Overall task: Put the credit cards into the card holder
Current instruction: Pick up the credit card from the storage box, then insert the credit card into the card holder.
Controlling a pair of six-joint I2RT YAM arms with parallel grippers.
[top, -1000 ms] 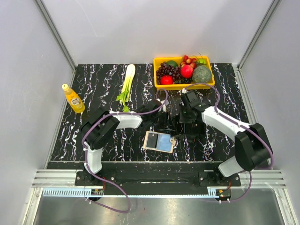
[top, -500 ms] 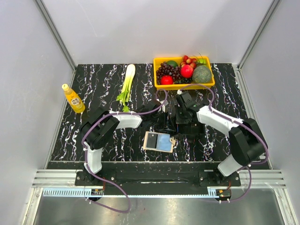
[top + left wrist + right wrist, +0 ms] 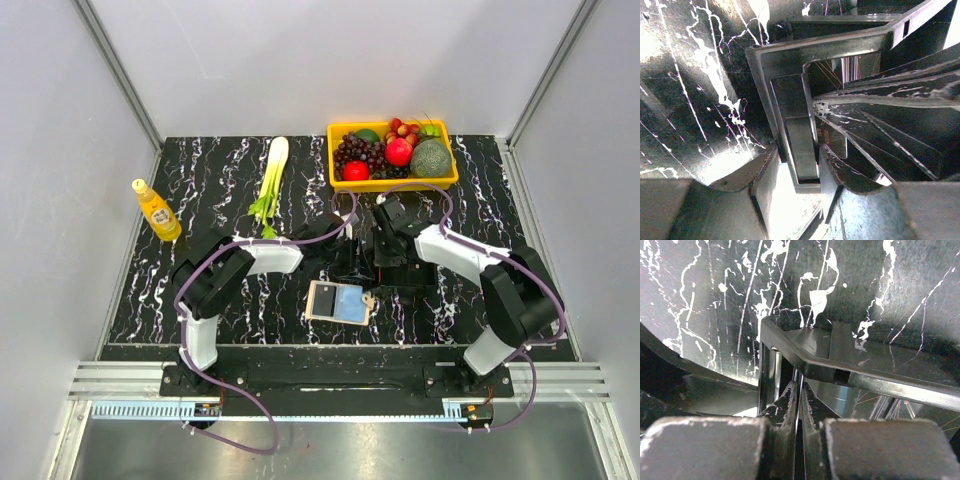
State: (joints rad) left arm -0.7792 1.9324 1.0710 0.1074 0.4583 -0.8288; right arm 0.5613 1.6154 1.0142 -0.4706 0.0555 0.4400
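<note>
the card holder [image 3: 340, 302] lies open and flat on the black table with white streaks [image 3: 210, 180]. it is on the near part of the table, between the two arms. it is tan round the edge. inside, the left part is dark grey and the right part is light blue. a small tab sticks out on its right side.

the two arms reach in and meet just past the far edge of the card holder. from above their tips are a dark clump, very close to each other.

the left gripper [image 3: 799, 172] has its fingers set apart. a dark flat bar runs down between them. the bar is part of a dark shiny frame [image 3: 820, 47] that fills most of the left wrist view. i cannot tell if the fingers squeeze the bar or only stand round it.

the right gripper [image 3: 799, 400] has its fingers almost together. only a thin dark slit shows between them. i cannot tell if something thin sits in the slit. the same dark frame stands right in front of these fingers.

at the far side of the table is a yellow tray [image 3: 400, 183] full of fruit, with dark grapes [image 3: 355, 150] and a red apple [image 3: 399, 152]. to its left lies a long green and white vegetable [image 3: 270, 178]. an orange bottle [image 3: 157, 210] stands at the left edge, well apart from the rest.
</note>
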